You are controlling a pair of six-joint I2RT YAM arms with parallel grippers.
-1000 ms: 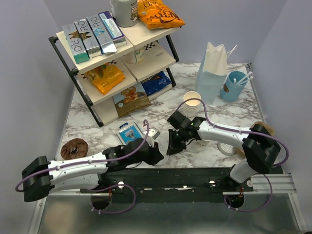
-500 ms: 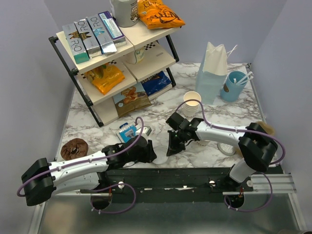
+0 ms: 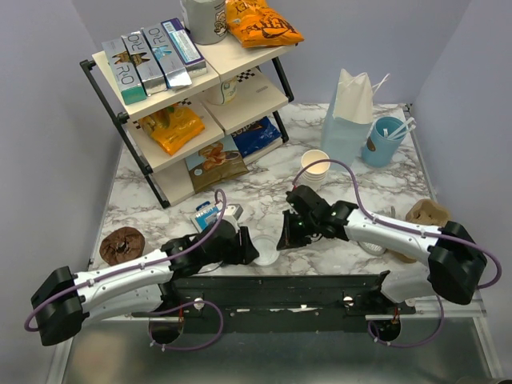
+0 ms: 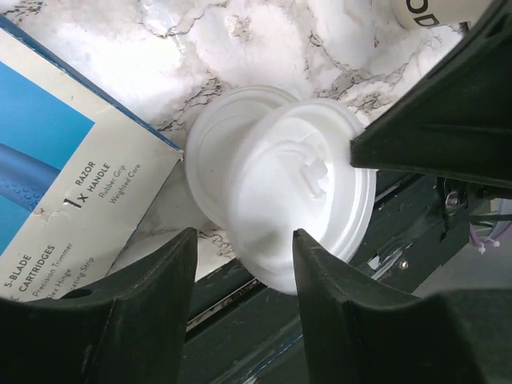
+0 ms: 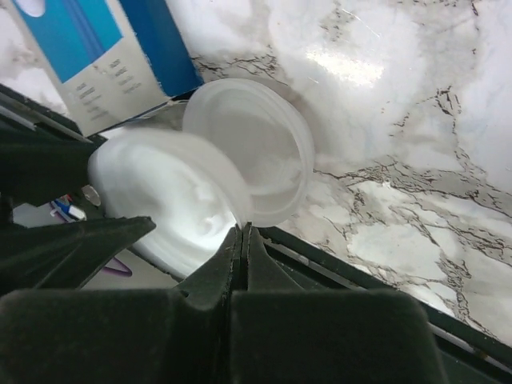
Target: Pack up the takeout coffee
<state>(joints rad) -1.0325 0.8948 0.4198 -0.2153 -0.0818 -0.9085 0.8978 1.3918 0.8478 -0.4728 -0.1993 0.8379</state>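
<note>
The coffee cup (image 4: 430, 11) was seen only as a cream paper wall with dark lettering at the top edge of the left wrist view. It stood on the marble table (image 4: 264, 40) just beyond two white lids. Its top was cut off there, and in the top view it was hidden under the right arm.

A sip lid (image 4: 308, 188) was held tilted over the table's near edge, above a second lid (image 4: 210, 152) lying flat. The right gripper (image 5: 242, 230) was closed, apparently pinched on the sip lid's rim. The left gripper (image 4: 244, 240) stood apart, with nothing clamped.

The cup was judged light, with soft walls that would buckle under a hard squeeze, and liable to spill if filled. It would best be taken around the upper wall, just under the rim, where paper is stiffest. The thin plastic lid was judged slippery and springy.
</note>
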